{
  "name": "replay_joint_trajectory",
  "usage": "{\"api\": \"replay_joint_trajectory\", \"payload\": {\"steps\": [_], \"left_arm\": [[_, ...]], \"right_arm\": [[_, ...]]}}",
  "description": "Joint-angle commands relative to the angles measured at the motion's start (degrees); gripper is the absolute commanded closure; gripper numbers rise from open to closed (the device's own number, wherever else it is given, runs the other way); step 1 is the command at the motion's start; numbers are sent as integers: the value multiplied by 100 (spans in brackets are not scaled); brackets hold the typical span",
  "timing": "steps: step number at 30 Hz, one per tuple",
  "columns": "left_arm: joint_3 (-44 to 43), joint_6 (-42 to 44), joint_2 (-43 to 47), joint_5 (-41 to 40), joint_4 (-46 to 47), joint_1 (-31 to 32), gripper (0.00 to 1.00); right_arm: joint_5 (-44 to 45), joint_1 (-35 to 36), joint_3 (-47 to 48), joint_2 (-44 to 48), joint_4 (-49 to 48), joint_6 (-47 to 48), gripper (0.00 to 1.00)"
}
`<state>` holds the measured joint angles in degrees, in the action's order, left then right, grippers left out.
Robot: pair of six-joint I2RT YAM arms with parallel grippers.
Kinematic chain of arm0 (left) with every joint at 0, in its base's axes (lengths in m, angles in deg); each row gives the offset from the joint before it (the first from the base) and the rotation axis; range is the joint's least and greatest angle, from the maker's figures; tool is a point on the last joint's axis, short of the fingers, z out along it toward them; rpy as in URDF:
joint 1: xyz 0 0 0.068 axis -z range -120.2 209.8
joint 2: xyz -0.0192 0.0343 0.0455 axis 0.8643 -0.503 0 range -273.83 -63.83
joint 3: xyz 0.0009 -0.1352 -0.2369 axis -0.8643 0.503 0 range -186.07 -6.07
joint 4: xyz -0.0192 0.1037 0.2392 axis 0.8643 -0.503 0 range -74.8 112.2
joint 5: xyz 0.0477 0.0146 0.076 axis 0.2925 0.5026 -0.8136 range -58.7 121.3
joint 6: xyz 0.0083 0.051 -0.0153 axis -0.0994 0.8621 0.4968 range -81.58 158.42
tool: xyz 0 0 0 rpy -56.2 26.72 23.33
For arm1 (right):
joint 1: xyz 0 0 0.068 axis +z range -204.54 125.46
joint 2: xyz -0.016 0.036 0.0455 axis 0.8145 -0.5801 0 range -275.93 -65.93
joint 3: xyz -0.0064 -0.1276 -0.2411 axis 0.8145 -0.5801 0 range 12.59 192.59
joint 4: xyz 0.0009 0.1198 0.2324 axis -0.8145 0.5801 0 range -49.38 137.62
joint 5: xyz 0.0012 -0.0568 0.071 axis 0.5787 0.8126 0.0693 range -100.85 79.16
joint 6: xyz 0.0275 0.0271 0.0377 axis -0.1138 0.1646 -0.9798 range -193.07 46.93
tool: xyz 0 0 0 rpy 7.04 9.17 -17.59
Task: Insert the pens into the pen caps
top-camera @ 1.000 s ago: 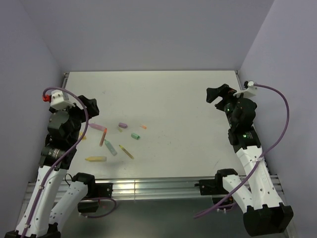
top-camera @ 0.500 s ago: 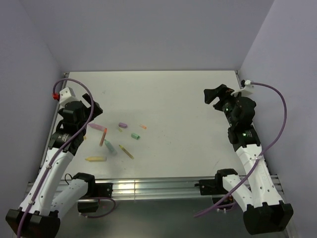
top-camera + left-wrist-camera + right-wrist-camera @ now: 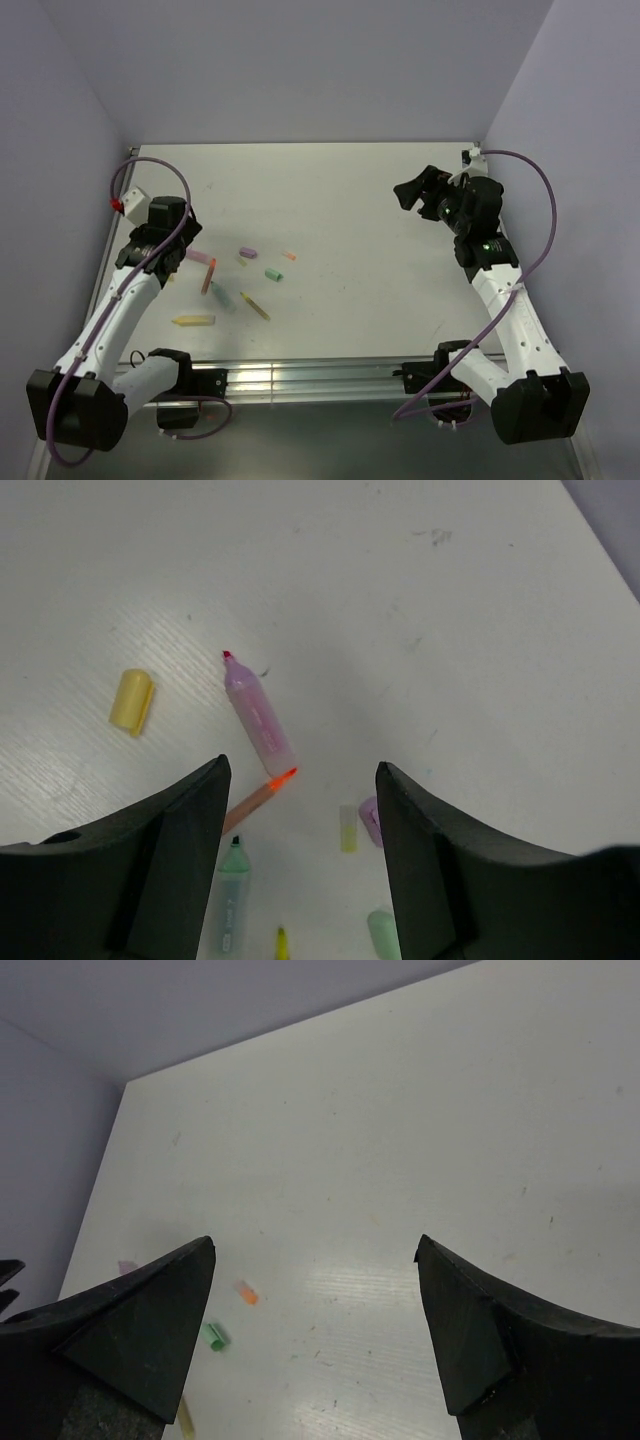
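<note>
The pens lie loose at the table's left-centre: a pink-purple pen (image 3: 196,256), an orange-red pen (image 3: 208,277), a mint green pen (image 3: 222,297), a yellow pen (image 3: 193,321) and an olive-yellow pen (image 3: 255,307). The caps lie among them: purple cap (image 3: 248,252), orange cap (image 3: 290,255), green cap (image 3: 273,274). My left gripper (image 3: 186,236) is open and empty, hovering over the pink pen (image 3: 257,717) and orange pen (image 3: 255,798); a yellow cap (image 3: 131,701) lies to the left. My right gripper (image 3: 408,192) is open and empty, high at the far right, well away from the pens.
The right wrist view shows the orange cap (image 3: 246,1293) and green cap (image 3: 212,1335) far off on the white table (image 3: 420,1140). Purple walls enclose the table at the back and both sides. A metal rail (image 3: 300,378) runs along the near edge.
My left arm has swung down and forward, bringing its gripper over the pink pen. My right gripper has moved left. The pens and caps have not moved.
</note>
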<state>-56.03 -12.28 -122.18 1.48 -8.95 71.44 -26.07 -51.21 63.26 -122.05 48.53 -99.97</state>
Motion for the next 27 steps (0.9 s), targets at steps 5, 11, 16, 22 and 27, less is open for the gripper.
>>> {"api": "replay_joint_trajectory", "payload": {"steps": [5, 11, 16, 22, 27], "left_arm": [[-339, -625, -984, 336, 127, -925, 38], [-515, -766, -2117, 591, 321, -1041, 37], [-647, -924, -2725, 653, 426, -1041, 36], [-840, -1065, -3261, 697, 417, -1041, 42], [-867, -1240, -3490, 662, 365, -1041, 42]], "right_arm": [[-455, -17, 268, -75, -78, 114, 11], [-481, -8, 250, -75, -105, 123, 11], [-499, -17, 232, -5, -78, 132, 11], [-490, -17, 215, 39, -61, 141, 11], [-525, -8, 232, 13, -26, 141, 11]]}}
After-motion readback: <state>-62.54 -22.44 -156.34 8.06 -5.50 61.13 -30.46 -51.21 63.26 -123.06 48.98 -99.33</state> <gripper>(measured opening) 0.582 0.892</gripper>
